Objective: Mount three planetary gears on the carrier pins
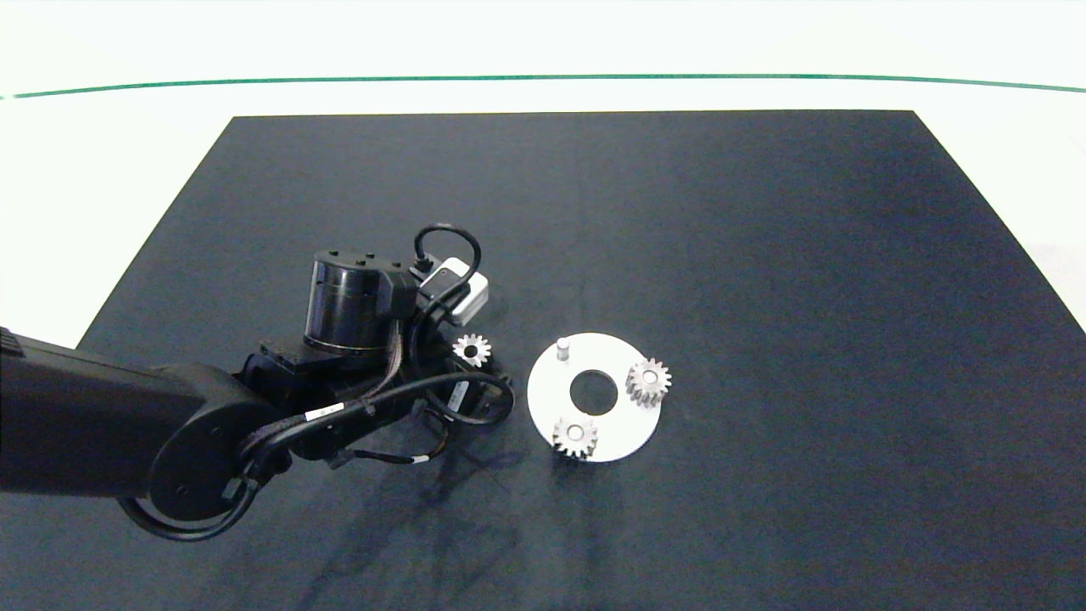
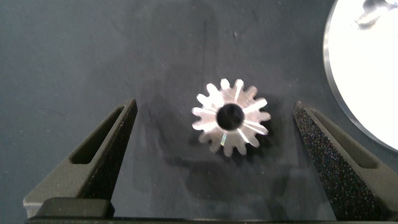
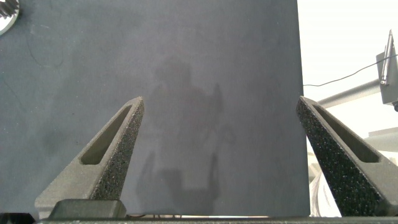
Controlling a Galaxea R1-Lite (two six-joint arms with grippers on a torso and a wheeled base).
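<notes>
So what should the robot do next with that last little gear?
Probably lower and close the left gripper on the loose gear. It lies flat on the mat between the open fingers, not yet held, while two gears already sit on the disc and one pin stands bare.

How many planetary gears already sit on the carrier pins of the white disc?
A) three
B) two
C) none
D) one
B: two planetary gears sit on pins of the white disc, one carrier pin is bare, and the third gear lies on the mat between the open left gripper's fingers.
</notes>
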